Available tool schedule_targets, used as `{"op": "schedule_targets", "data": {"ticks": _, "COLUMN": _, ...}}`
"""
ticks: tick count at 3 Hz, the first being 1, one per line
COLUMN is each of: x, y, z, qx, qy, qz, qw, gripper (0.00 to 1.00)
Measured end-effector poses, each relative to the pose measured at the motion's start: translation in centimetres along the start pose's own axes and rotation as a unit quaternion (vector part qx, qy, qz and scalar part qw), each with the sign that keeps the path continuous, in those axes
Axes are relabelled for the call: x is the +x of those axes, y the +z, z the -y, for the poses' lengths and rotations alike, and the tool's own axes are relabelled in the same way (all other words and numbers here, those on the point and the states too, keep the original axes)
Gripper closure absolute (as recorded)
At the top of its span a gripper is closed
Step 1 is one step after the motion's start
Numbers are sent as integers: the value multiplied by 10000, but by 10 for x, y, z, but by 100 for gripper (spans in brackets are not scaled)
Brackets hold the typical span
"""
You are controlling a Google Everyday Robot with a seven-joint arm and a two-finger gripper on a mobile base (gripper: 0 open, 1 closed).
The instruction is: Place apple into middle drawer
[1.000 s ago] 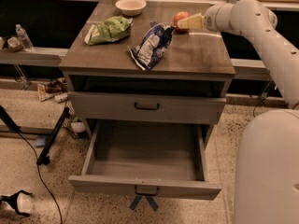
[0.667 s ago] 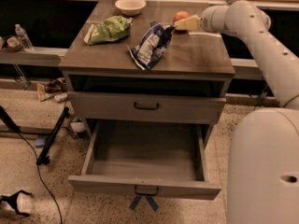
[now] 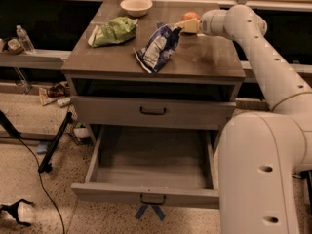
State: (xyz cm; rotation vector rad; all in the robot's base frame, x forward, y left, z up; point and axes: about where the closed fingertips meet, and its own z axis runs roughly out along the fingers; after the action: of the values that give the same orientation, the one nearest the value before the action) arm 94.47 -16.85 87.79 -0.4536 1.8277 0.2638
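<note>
The single apple sits on the far right part of the table, near the back edge, well apart from the drawer it belongs in. The gripper reaches in from the right at the end of the white arm. It is right against the apple's front side, and it is open, with no grip on the fruit.

Two bags share the tabletop. A blue and white bag lies just left of the gripper, and a green bag lies further left. One cream bowl stands at the back.

Below are two handled drawers. The upper drawer is closed, and the middle drawer is pulled out with its bare floor showing. One water bottle stands on a ledge to the left, and a blue tape cross marks the floor in front.
</note>
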Motion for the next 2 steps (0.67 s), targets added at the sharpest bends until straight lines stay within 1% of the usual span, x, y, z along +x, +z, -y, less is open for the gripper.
{"op": "schedule_targets", "data": {"ticks": 1, "x": 0, "y": 18, "z": -7, "qx": -101, "qy": 80, "qz": 92, "qw": 9999, "gripper": 0}}
{"op": "schedule_targets", "data": {"ticks": 2, "x": -2, "y": 32, "z": -14, "qx": -187, "qy": 94, "qz": 198, "qw": 9996, "gripper": 18}}
